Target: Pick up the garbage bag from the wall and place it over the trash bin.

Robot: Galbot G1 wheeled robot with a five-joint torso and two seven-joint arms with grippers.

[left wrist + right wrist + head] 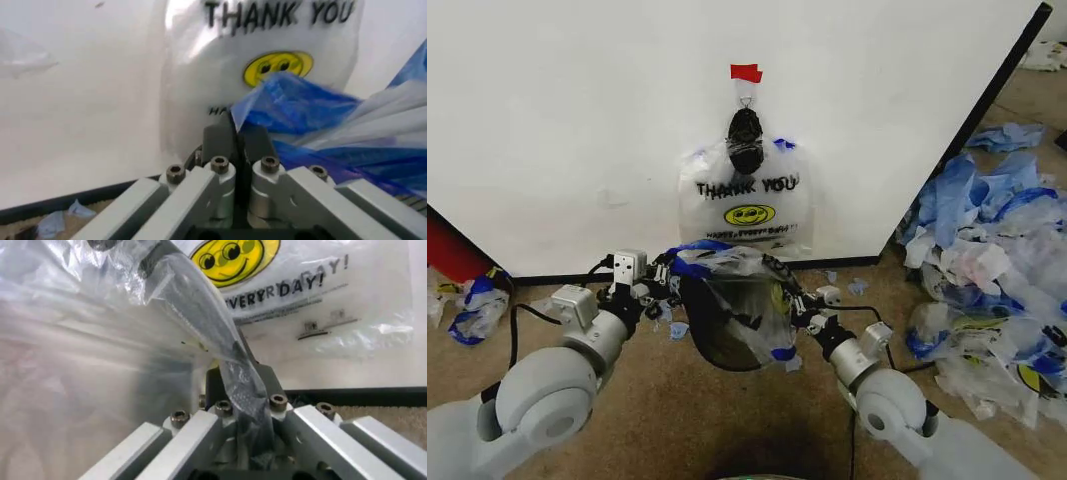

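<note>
Left claw (235,131) clamps garbage bag (737,275) | right claw (241,371) clamps opposite rim | over trash bin (732,335)

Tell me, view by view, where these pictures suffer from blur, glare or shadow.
Head view: evenly lit and sharp; the trash bin casts a soft shadow on the carpet. Left wrist view: the left gripper is sharp, the blue plastic pinched in it soft, the hanging garbage bag slightly blurred. Right wrist view: film over the right gripper glares white, hazing what lies behind.

heap of blue-and-white plastic bags (992,260): on brown floor (727,420), right side | small bag scraps (472,305): floor, far left | red object (452,250): left, beside scraps | loose blue bits (857,287): floor, centre-right
</note>
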